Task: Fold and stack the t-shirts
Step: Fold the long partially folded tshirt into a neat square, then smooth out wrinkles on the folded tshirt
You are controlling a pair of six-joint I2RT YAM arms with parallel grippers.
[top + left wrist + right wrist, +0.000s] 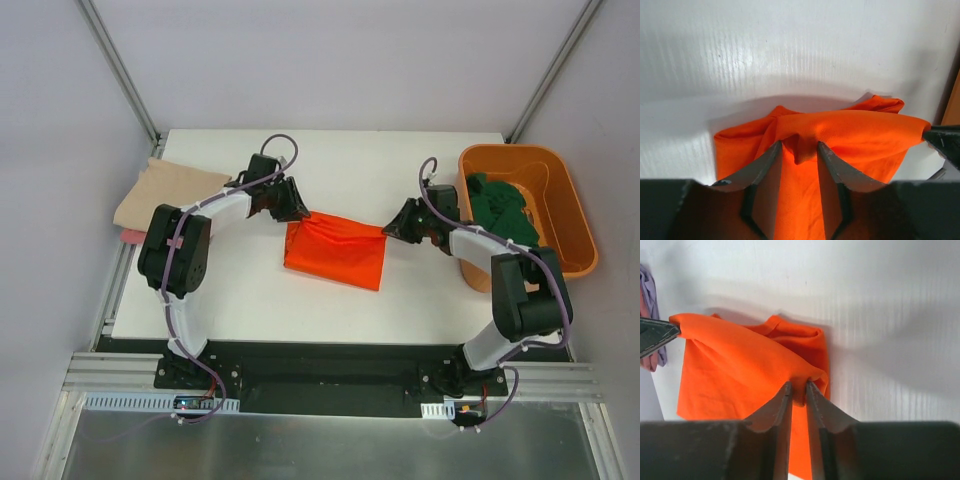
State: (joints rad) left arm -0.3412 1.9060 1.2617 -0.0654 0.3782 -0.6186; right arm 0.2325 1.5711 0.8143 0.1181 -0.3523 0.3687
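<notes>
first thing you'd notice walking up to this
The bright orange t-shirt, folded mid-table, with the left gripper and right gripper each at a far corner, a fold of cloth between their fingers. Next, the orange bin at right holding dark green shirts.

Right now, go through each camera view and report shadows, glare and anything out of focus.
Top external view: even light, sharp, only soft shadows under the arms on the white table. Left wrist view: a broad soft shadow lies behind the orange t-shirt; the left gripper body is dark and blurred at the bottom edge. Right wrist view: a diagonal shadow crosses the table; the right gripper base is blurred; no glare.
</notes>
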